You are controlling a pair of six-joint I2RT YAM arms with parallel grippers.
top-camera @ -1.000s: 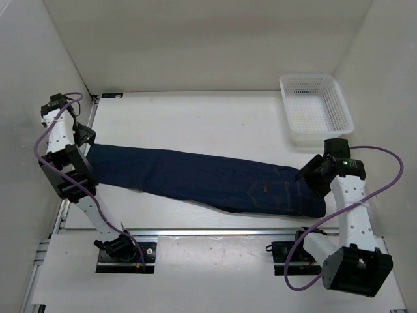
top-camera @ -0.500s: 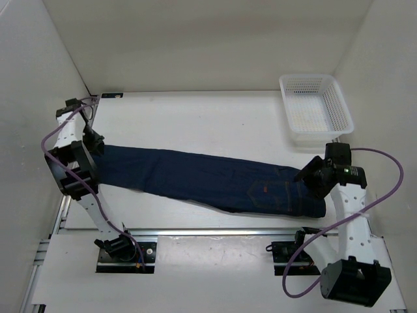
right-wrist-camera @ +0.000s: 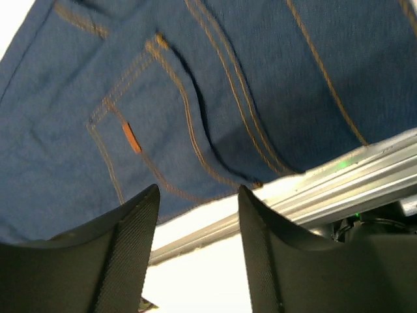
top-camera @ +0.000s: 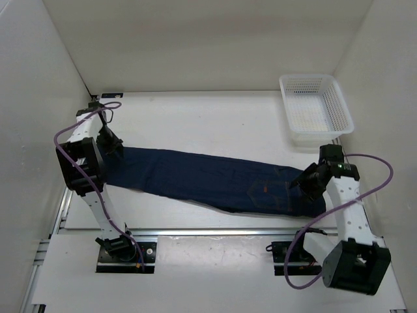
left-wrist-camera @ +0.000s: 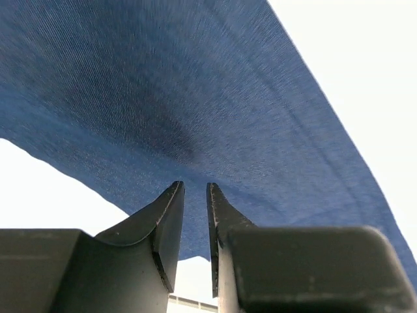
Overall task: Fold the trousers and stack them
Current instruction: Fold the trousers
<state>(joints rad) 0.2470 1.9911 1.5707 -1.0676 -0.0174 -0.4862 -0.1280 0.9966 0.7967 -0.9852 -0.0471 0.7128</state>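
The dark navy-blue denim trousers [top-camera: 195,176] lie stretched lengthwise across the white table [top-camera: 215,117]. They run from the left tool [top-camera: 112,145] at the leg end to the right tool [top-camera: 305,184] at the waist end.

Left tool: narrow. In the left wrist view the tool [left-wrist-camera: 194,186] has its two fingers [left-wrist-camera: 166,222] almost together, and no denim is held between them, so the tool holds nothing. Beyond the tips the cloth spreads away, with white table showing on either side of it.

Right tool: wide. In the right wrist view the tool [right-wrist-camera: 197,190] has its fingers well apart over the waist area and holds nothing. Whether they touch the cloth cannot be told. Beyond the tips lies a back pocket with tan stitching and a small orange-tan tab [right-wrist-camera: 131,137]. The gap between the fingers shows the denim's edge and a silver aluminium rail [right-wrist-camera: 352,176].

A white perforated plastic basket [top-camera: 285,104] stands beyond the right tool, apart from the trousers.
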